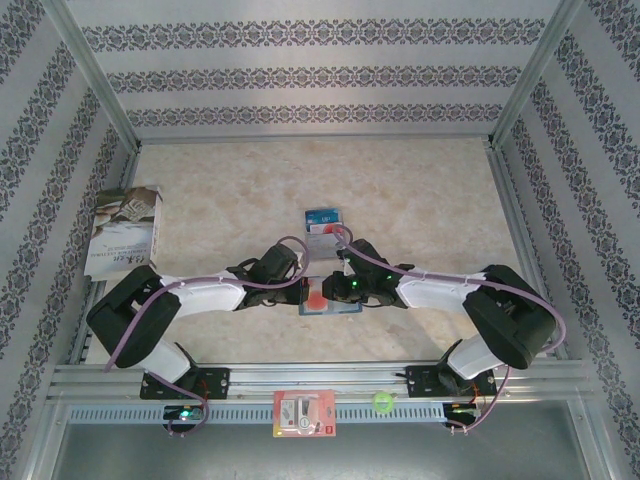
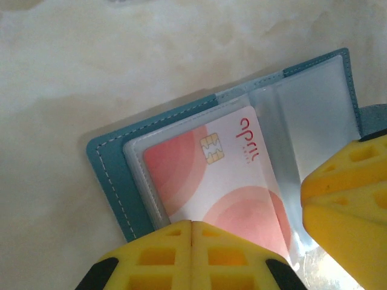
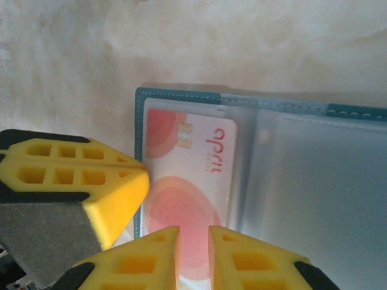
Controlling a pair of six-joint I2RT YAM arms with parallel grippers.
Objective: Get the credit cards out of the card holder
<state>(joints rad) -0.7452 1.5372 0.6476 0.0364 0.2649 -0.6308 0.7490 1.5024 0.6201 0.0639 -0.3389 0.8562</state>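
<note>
My left end effector [image 2: 191, 234] is clenched on the edge of the open card holder [image 2: 112, 175] so it cannot slide; just beside it, my right end effector [image 3: 193, 238] stands slightly parted and empty, astride the near edge of the red-and-white credit card [image 3: 181, 175], placed, I judge, to draw it from its clear pocket [image 2: 134, 172]. Beyond both, a blue card [image 1: 322, 214] lies out.

The bench [image 1: 420, 190] is a pale, marbled beige surface, and the card holder [image 2: 115, 175] lies spread open and flat on it near the middle of its near edge. Farther back, around the centre, a blue card [image 1: 322, 216] lies against a paler card [image 1: 321, 231]. A pale book [image 1: 125, 232] rests at the left edge.
</note>
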